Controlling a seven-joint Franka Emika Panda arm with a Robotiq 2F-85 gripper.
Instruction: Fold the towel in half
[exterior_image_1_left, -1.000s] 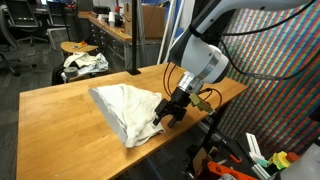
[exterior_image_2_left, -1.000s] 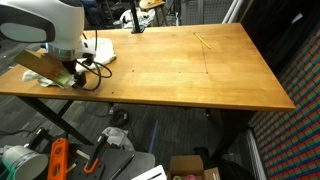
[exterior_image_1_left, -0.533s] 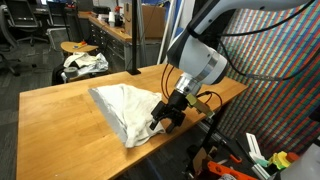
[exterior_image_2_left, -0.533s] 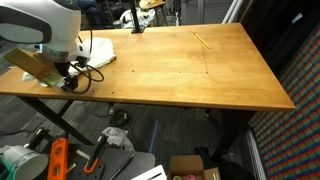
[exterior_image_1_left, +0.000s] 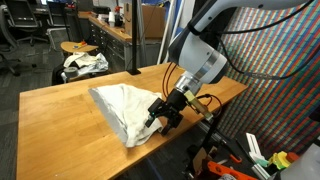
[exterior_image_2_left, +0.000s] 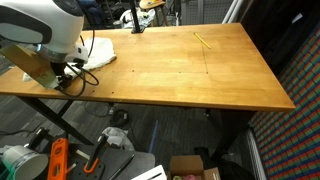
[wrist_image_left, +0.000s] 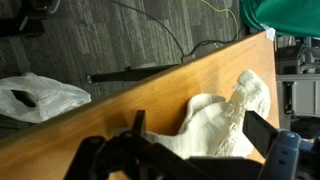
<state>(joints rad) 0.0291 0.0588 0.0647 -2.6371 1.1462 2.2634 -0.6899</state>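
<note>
A crumpled white towel (exterior_image_1_left: 120, 102) lies on the wooden table (exterior_image_1_left: 60, 125), near the table's edge. In an exterior view only part of it (exterior_image_2_left: 98, 52) shows beside the arm. My gripper (exterior_image_1_left: 158, 120) is low over the towel's corner closest to the table edge, and it also shows in an exterior view (exterior_image_2_left: 60, 78). In the wrist view the two black fingers (wrist_image_left: 200, 122) stand wide apart with a bunched part of the towel (wrist_image_left: 240, 95) lying between them. The fingers are not closed on the cloth.
The table edge (wrist_image_left: 130, 85) runs right next to the gripper, with floor and a white plastic bag (wrist_image_left: 35, 95) below. A thin yellow stick (exterior_image_2_left: 202, 40) lies at the table's far side. A stool with cloths (exterior_image_1_left: 82, 62) stands behind the table.
My gripper has shifted slightly further over the towel's corner. The towel has not visibly moved.
</note>
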